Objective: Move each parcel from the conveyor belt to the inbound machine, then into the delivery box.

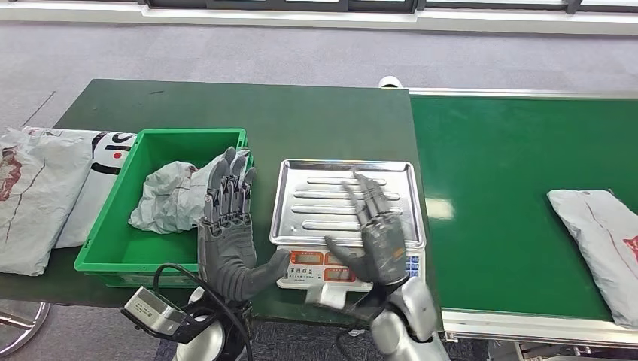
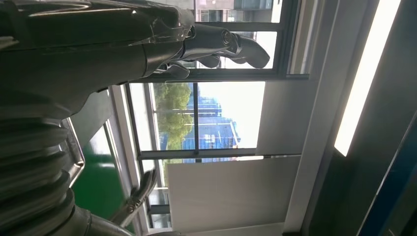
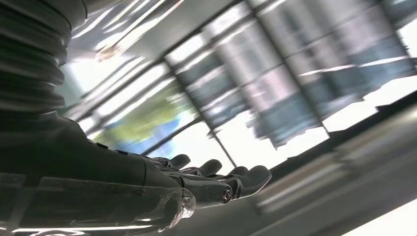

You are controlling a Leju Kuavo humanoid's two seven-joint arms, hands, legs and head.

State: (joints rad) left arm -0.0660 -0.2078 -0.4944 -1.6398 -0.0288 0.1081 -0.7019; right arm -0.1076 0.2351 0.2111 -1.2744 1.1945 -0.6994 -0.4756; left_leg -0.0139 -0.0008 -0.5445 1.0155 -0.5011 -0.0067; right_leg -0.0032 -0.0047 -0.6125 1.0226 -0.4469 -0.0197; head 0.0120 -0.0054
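A grey plastic parcel (image 1: 602, 244) lies on the green conveyor belt (image 1: 496, 195) at the right. A crumpled grey parcel (image 1: 169, 195) sits inside the green delivery box (image 1: 113, 248). The inbound machine, a scale with a bare steel tray (image 1: 342, 199), stands between box and belt. My left hand (image 1: 229, 218) is raised at the box's right rim, fingers straight and apart, holding nothing. My right hand (image 1: 376, 229) hovers over the tray's near right part, also spread and empty. In the wrist views the left hand (image 2: 216, 46) and the right hand (image 3: 211, 177) show extended fingers against windows.
Two flat grey parcels (image 1: 45, 188) lie on the dark green table (image 1: 301, 113) left of the box. A white roller end (image 1: 390, 81) sits at the belt's far corner. The scale's button panel (image 1: 323, 267) faces me at the table's near edge.
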